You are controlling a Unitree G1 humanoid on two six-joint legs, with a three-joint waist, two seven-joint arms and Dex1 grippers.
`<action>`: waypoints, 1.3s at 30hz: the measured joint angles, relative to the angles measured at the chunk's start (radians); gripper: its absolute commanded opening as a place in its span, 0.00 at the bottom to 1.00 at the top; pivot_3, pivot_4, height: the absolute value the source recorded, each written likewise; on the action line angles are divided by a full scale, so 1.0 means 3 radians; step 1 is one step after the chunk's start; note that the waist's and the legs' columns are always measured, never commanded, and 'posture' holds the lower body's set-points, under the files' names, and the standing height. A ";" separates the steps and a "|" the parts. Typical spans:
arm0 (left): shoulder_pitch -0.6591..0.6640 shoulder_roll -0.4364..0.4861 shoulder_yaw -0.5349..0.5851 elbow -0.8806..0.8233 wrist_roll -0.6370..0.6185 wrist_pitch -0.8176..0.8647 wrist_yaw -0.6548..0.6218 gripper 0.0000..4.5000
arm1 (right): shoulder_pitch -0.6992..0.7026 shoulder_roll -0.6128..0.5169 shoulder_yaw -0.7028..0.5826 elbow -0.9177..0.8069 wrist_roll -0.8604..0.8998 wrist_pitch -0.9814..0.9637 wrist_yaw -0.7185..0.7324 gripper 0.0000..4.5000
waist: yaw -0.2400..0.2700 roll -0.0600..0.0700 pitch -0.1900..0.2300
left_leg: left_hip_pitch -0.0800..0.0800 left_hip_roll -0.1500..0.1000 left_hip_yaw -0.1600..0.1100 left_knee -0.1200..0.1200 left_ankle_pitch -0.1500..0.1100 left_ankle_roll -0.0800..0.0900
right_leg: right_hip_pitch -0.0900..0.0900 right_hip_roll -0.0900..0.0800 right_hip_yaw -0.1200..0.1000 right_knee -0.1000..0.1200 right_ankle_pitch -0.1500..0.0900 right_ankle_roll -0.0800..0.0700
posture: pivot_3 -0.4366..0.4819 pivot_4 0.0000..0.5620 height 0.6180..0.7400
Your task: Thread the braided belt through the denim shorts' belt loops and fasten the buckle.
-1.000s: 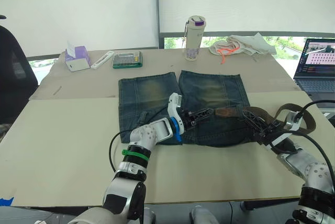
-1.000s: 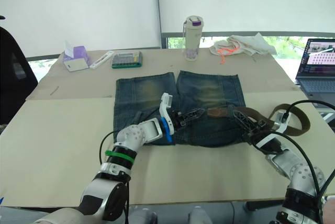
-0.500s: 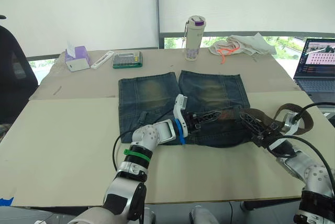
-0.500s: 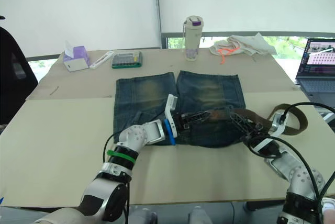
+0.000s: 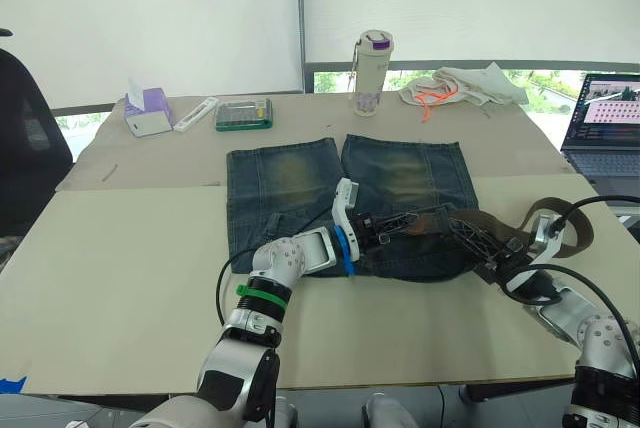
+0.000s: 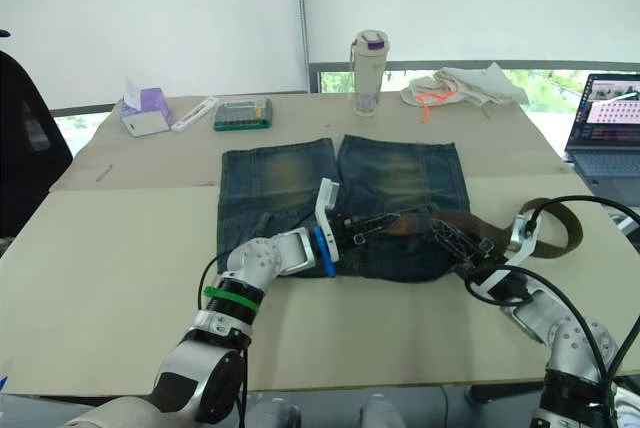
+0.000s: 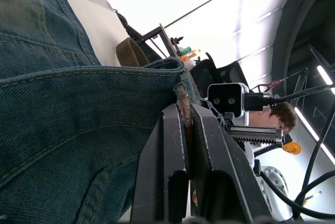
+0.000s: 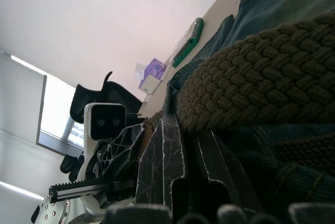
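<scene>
- Table [image 5: 120, 248]: flat beige cardboard sheets.
- Shorts [image 5: 290, 188]: faded blue denim with yellowish worn patches on both legs, spread flat mid-table, waistband toward the robot.
- Belt [image 5: 500, 223]: dark-brown braided strap, coarse weave; runs from the waistband's right part out to a loop lying on the table right of the shorts. Buckle too small to pick out.
- Left gripper [image 5: 395, 225]: over the middle of the waistband, fingers clenched on the belt's thin brown tip right at the denim edge; in the left wrist view the tip [image 7: 183, 110] stands pinched between the two black fingers [image 7: 172, 145].
- Right gripper [image 6: 450, 240]: at the waistband's right end, fingers nearly closed around the strap, braid resting against them in the right wrist view [image 8: 272, 72].
- The two grippers face each other, near, with the belt between.
- Versus one second back: left gripper has slid further right along the waistband; right gripper has moved left onto the shorts' edge, and the table loop looks drawn in a bit.
- Far edge, well apart from the shorts: upright bottle [image 5: 373, 72] with purple lid, whitish cloth [image 5: 465, 85] with orange cord, green box [image 5: 243, 114], tissue box [image 5: 146, 112].
- Laptop [image 5: 605, 123] open at right.
</scene>
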 measured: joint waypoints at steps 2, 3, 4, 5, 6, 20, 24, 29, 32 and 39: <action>0.0000 0.0000 -0.0010 0.0000 0.0003 -0.0011 0.0010 0.00 | 0.0009 -0.0004 0.0036 -0.0001 -0.0066 -0.0098 0.0075 0.29 | 0.0001 0.0000 0.0000 | 0.0000 0.0000 0.0000 0.0000 0.0000 0.0000 | 0.0000 0.0000 0.0000 0.0000 0.0000 0.0000 | 0.48 0.27 1.00; 0.0000 0.0000 -0.0024 0.0000 0.0005 -0.0011 0.0026 0.00 | 0.0048 -0.0018 0.0043 -0.0021 -0.0070 -0.0127 0.0147 0.37 | 0.0002 -0.0001 0.0001 | 0.0000 0.0000 0.0000 0.0000 0.0000 0.0000 | 0.0000 0.0000 0.0000 0.0000 0.0000 0.0000 | 0.48 0.27 1.00; 0.0000 0.0000 -0.0020 0.0001 0.0009 -0.0011 0.0043 0.00 | 0.0084 -0.0048 0.0043 -0.0044 -0.0068 -0.0134 0.0215 0.45 | 0.0003 -0.0001 0.0001 | 0.0000 0.0000 0.0000 0.0000 0.0000 0.0000 | 0.0000 0.0000 0.0000 0.0000 0.0000 0.0001 | 0.48 0.27 1.00; 0.0000 0.0000 -0.0020 0.0001 0.0011 -0.0011 0.0052 0.00 | 0.0105 -0.0081 0.0042 -0.0058 -0.0064 -0.0135 0.0244 0.52 | 0.0002 -0.0001 0.0001 | 0.0000 -0.0001 0.0000 0.0000 0.0000 0.0000 | 0.0000 0.0000 0.0000 0.0000 0.0000 0.0001 | 0.48 0.27 1.00; 0.0000 0.0001 -0.0022 0.0000 0.0011 -0.0012 0.0054 0.00 | 0.0126 -0.0128 0.0031 -0.0072 -0.0059 -0.0141 0.0264 0.59 | 0.0004 -0.0002 0.0001 | 0.0000 -0.0001 0.0000 0.0001 0.0000 0.0000 | 0.0000 -0.0001 0.0000 0.0000 0.0000 0.0001 | 0.48 0.27 1.00; 0.0020 0.0052 -0.0051 -0.0391 0.0109 0.0142 0.0070 0.00 | 0.0627 -0.0095 0.0483 -0.1177 0.0037 -0.0031 0.0152 0.82 | -0.0026 -0.0016 0.0010 | 0.0001 0.0007 -0.0005 -0.0001 0.0000 -0.0001 | -0.0001 0.0008 0.0000 0.0003 -0.0011 0.0018 | 0.48 0.27 1.00; 0.0030 0.0125 -0.0160 -0.0298 0.0387 0.0123 0.0134 0.00 | 0.0611 0.0080 0.0673 -0.1168 -0.0221 -0.0250 -0.0019 0.82 | 0.0030 -0.0005 0.0003 | -0.0004 -0.0007 -0.0007 0.0005 0.0000 -0.0001 | -0.0002 -0.0005 0.0000 -0.0002 0.0000 0.0006 | 0.48 0.27 1.00; 0.0078 0.0122 -0.0277 -0.0291 0.0656 0.0101 0.0193 0.00 | 0.0597 0.0168 0.0869 -0.1031 -0.0622 -0.0535 -0.0050 0.82 | 0.0040 -0.0010 -0.0004 | -0.0003 -0.0006 -0.0009 0.0006 0.0000 -0.0001 | -0.0001 -0.0005 -0.0001 -0.0002 0.0000 0.0007 | 0.48 0.27 1.00; 0.0106 0.0059 -0.0262 -0.0291 0.0681 0.0047 0.0199 0.00 | 0.0585 0.0177 0.0882 -0.0962 -0.0709 -0.0628 -0.0046 0.82 | 0.0034 -0.0011 -0.0003 | -0.0002 -0.0004 -0.0010 0.0006 0.0000 -0.0001 | -0.0002 -0.0003 -0.0001 -0.0001 0.0000 0.0006 | 0.48 0.27 1.00; 0.0184 0.0059 -0.0124 -0.0371 0.0718 -0.0027 0.0309 0.00 | 0.0585 0.0216 0.0795 -0.0914 -0.0604 -0.0662 -0.0051 0.82 | 0.0007 -0.0009 -0.0004 | -0.0001 -0.0002 -0.0016 0.0004 0.0000 -0.0001 | -0.0002 -0.0002 -0.0001 0.0001 0.0000 0.0006 | 0.48 0.27 1.00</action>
